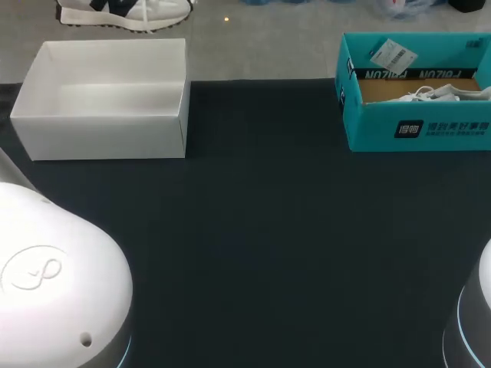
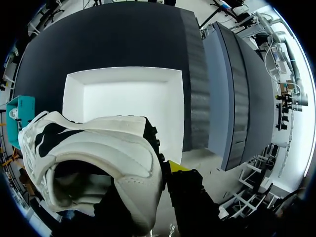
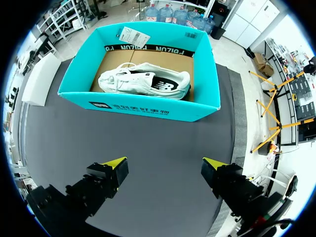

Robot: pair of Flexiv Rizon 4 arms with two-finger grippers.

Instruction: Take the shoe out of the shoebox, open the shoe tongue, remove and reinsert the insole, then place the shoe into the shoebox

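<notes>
A white shoe with dark side markings hangs over the empty white shoebox. My left gripper is shut on its heel collar, with one yellow fingertip outside the heel and the other finger inside the shoe. In the head view this shoe shows only at the far edge, beyond the white shoebox. A second white shoe lies in the teal shoebox ahead of my right gripper. That gripper is open above the dark table, with nothing between its fingers.
The teal shoebox stands at the table's far right and the white one at the far left. A paper tag hangs on the teal box's far wall. My arms' white housings fill the near corners.
</notes>
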